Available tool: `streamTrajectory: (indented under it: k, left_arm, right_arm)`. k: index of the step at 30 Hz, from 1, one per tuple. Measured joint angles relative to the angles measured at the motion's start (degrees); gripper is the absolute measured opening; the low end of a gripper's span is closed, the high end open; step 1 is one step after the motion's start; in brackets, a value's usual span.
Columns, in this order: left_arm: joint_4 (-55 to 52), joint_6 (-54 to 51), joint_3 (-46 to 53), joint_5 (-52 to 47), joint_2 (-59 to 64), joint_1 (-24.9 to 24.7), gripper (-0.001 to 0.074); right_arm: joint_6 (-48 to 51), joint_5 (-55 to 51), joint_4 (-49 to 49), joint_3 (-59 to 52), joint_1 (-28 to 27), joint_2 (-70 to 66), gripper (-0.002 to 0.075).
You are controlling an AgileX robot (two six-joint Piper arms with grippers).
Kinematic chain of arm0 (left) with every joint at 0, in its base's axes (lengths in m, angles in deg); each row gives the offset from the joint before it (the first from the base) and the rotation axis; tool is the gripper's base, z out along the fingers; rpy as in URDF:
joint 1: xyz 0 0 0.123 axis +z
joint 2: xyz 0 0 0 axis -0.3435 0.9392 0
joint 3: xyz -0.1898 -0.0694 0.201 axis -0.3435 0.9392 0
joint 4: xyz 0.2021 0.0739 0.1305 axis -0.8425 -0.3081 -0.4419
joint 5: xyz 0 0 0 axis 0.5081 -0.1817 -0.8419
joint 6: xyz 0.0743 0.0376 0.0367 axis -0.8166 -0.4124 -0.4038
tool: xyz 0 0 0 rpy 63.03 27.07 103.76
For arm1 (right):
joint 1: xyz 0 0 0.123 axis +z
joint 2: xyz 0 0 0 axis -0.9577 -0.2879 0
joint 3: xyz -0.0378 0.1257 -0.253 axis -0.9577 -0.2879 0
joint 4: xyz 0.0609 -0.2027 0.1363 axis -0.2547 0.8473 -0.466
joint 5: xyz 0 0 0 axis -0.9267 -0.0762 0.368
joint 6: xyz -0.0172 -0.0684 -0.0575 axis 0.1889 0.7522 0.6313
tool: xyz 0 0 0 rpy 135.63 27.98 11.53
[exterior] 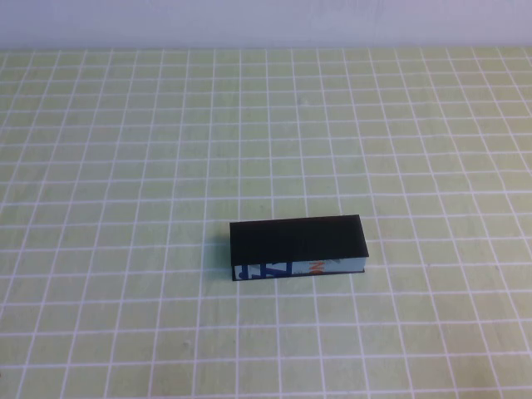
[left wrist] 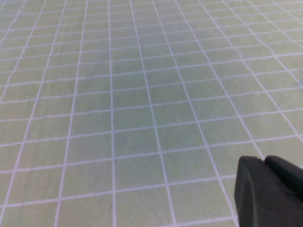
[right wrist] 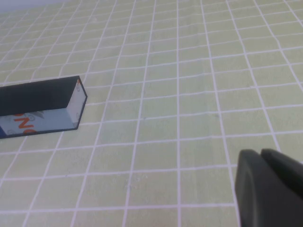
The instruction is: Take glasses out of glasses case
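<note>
The glasses case [exterior: 298,241] lies shut on the green gridded mat, a little to the near side of its middle. Its black lid is flat on top and its light printed side faces me. The glasses are hidden. The right wrist view shows one end of the case [right wrist: 42,106], a good distance from my right gripper [right wrist: 260,152], whose fingers are pressed together with nothing between them. My left gripper [left wrist: 264,160] hangs over bare mat, also shut and empty. Neither gripper shows in the high view.
The mat [exterior: 125,166] with its white grid lines covers the whole table. A pale wall [exterior: 266,21] runs along the far edge.
</note>
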Motion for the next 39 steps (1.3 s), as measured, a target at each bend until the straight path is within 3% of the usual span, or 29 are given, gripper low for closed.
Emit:
streamTrajectory:
  k: [28, 33, 39]
  left_arm:
    - [0.6, 0.0, 0.0, 0.6, 0.0, 0.0, -0.0004]
    - [9.8, 0.0, 0.0, 4.6, 0.0, 0.0, -0.0004]
    - [32.2, 0.2, 0.0, 11.4, 0.0, 0.0, -0.0004]
  right_arm:
    - [0.0, 0.0, 0.0, 0.0, 0.0, 0.0, -0.0017]
    - [0.0, 0.0, 0.0, 0.0, 0.0, 0.0, -0.0017]
    - [0.0, 0.0, 0.0, 0.0, 0.0, 0.0, -0.0017]
